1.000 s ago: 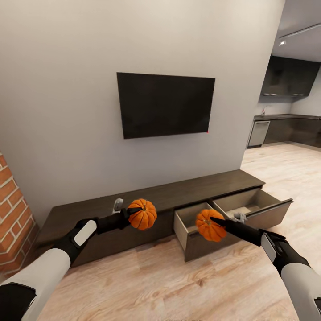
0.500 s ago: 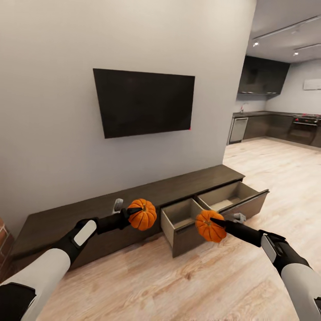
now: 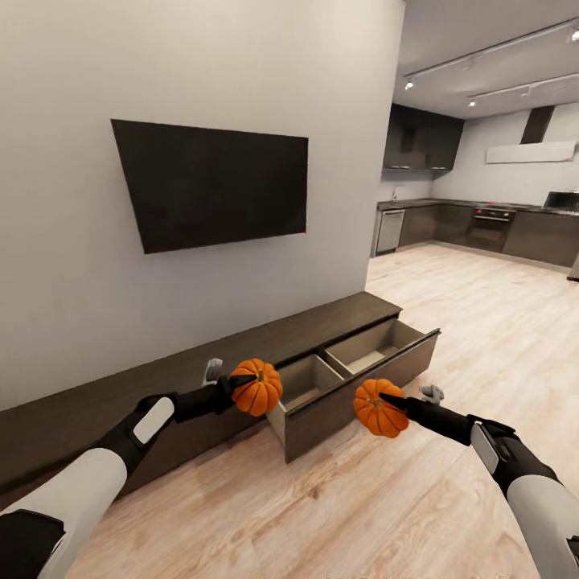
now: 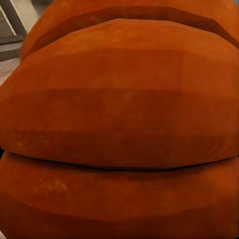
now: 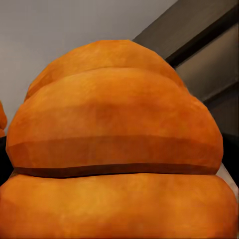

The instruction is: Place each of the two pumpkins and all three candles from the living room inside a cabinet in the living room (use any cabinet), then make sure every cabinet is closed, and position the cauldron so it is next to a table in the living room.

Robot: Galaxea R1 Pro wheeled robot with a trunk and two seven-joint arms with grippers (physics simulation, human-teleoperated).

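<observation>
Here each end effector grips a pumpkin: left [image 3: 241, 380] on one [image 3: 259, 389], right [image 3: 392, 400] on another [image 3: 375, 408].

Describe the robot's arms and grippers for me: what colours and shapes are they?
Both arms have rounded white forearm shells that turn black at the wrist, each wrist bearing a pale grey oval panel. The left gripper and right gripper are slim, black and tapering to pointed fingers. A black section shows near the left arm's elbow. No loose cables are visible.
</observation>
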